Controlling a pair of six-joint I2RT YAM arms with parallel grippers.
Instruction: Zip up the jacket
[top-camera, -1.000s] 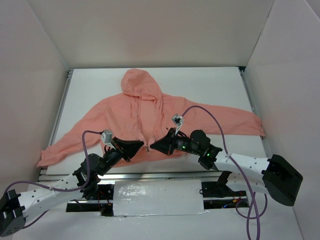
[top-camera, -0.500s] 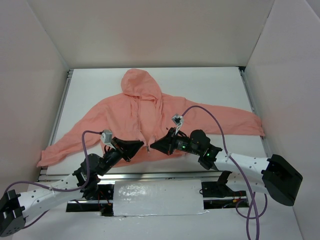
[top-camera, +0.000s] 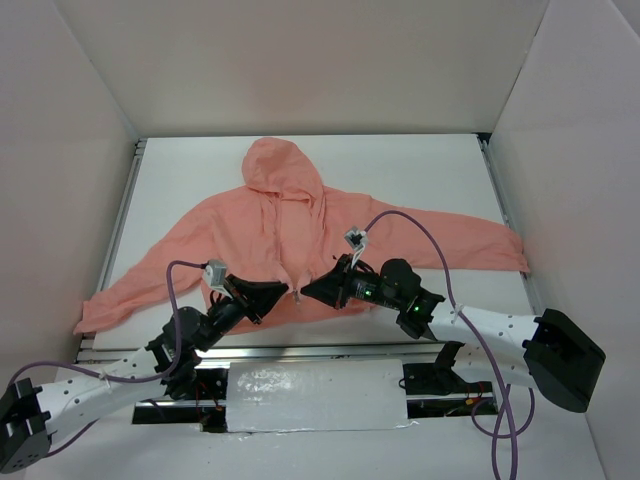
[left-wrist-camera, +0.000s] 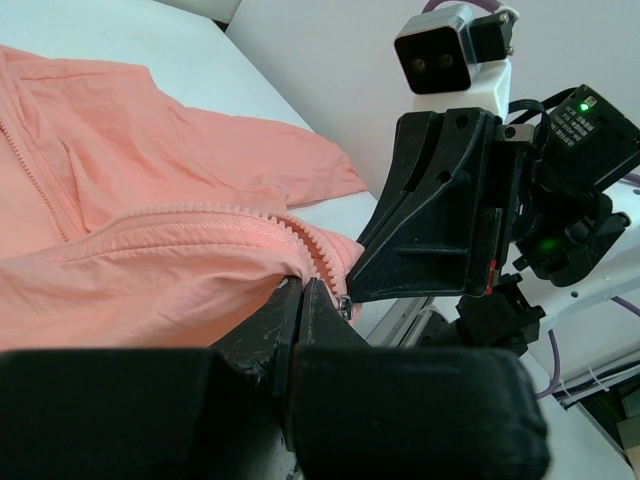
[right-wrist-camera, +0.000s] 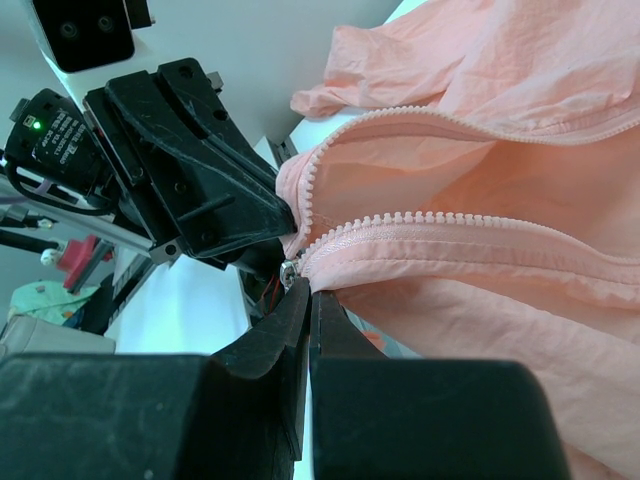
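- From above, a white table (top-camera: 420, 170) sat inside plain white walls (top-camera: 300, 60). The jacket (top-camera: 300, 220) lay spread on it, front up, hood (top-camera: 280, 165) pointing away from the arms and both sleeves stretched out to the sides.
- In the same view the left gripper (top-camera: 285, 292) and right gripper (top-camera: 306, 290) met almost tip to tip at the near hem, just at the foot of the zipper (top-camera: 296, 262). The front looked parted along most of its length, so the zipping seemed barely begun.
- The left wrist camera showed the left gripper's jaws pressed together on the jacket's hem at the bottom end of one row of teeth (left-wrist-camera: 200, 215), with the right gripper close opposite.
- The right wrist camera showed the right gripper's jaws clamped on the hem at the foot of the other row, beside a small metal piece (right-wrist-camera: 291, 271), possibly the slider.
- There the two rows ran apart, not meshed. By my judgement, joining the ends and drawing the slider up to the collar was all left to do.
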